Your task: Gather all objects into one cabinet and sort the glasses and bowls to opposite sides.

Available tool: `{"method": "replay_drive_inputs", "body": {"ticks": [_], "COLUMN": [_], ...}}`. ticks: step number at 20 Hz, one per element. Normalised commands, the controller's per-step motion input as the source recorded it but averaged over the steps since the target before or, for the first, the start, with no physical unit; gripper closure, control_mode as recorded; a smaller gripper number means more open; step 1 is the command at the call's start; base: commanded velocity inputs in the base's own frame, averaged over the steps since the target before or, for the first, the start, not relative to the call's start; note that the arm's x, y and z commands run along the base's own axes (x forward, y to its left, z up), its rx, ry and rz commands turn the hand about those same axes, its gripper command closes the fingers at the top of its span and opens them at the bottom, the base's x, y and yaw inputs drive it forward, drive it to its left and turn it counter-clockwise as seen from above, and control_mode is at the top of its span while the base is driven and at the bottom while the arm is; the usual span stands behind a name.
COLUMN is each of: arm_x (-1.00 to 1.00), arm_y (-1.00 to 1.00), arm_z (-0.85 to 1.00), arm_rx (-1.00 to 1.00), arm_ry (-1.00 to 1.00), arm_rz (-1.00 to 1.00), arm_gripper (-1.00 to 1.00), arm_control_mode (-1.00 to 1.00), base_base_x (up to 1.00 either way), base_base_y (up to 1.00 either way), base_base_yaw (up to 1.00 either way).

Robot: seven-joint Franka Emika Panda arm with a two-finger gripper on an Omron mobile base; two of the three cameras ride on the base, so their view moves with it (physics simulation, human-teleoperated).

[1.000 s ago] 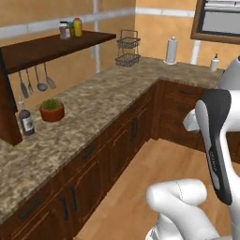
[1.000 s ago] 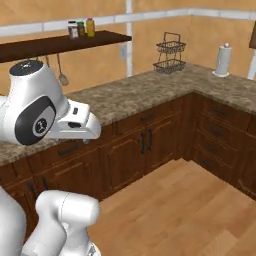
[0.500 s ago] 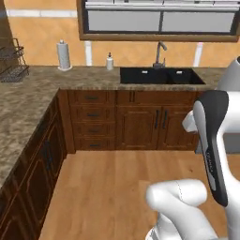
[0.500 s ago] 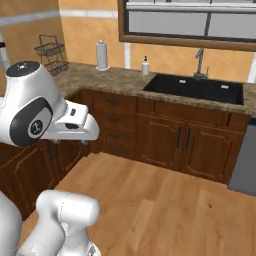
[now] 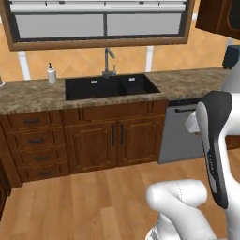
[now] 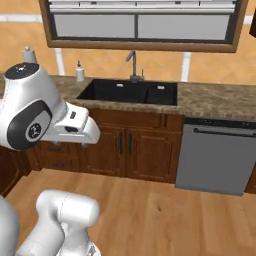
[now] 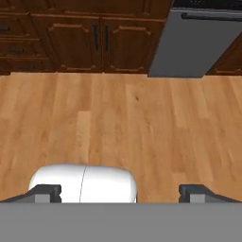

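My gripper [image 7: 120, 194] hangs over bare wooden floor [image 7: 142, 127] in the hand view. Its two dark fingertips [image 7: 46, 193] stand wide apart, open, with nothing between them. In the left base view, a corner of a reddish-brown wall cabinet [image 5: 216, 17] with a dark inset shows at the top right. A sliver of the same cabinet [image 6: 253, 26] shows in the right base view. The mugs and the black bowl are out of view.
Ahead runs a speckled stone counter [image 5: 187, 83] with a black sink [image 5: 110, 87], a faucet [image 5: 108, 61] and a soap bottle [image 5: 51, 73] under a window. Below are wooden doors, drawers [image 5: 37, 145] and a grey dishwasher [image 6: 216, 157]. A dark appliance [image 5: 230, 56] stands at the far right.
Both base views have swung right, from the shelf and corner counter to the sink and dishwasher, so the camera moved. The arm holds the same pose.
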Motion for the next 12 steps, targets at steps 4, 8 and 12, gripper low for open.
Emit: {"method": "replay_drive_inputs", "body": {"ticks": [4, 8, 12], "arm_x": [0.0, 0.0, 0.0], "arm_y": [0.0, 0.0, 0.0], "arm_z": [0.0, 0.0, 0.0], "arm_rx": [0.0, 0.0, 0.0], "arm_ry": [0.0, 0.0, 0.0], "arm_rz": [0.0, 0.0, 0.0], "arm_gripper": [-1.0, -1.0, -1.0], "arm_control_mode": [1.0, 1.0, 1.0], "base_base_x": [1.0, 0.38, 0.01], "base_base_y": [-0.53, -0.98, -1.0], "base_base_yaw": [0.11, 0.02, 0.0]}}
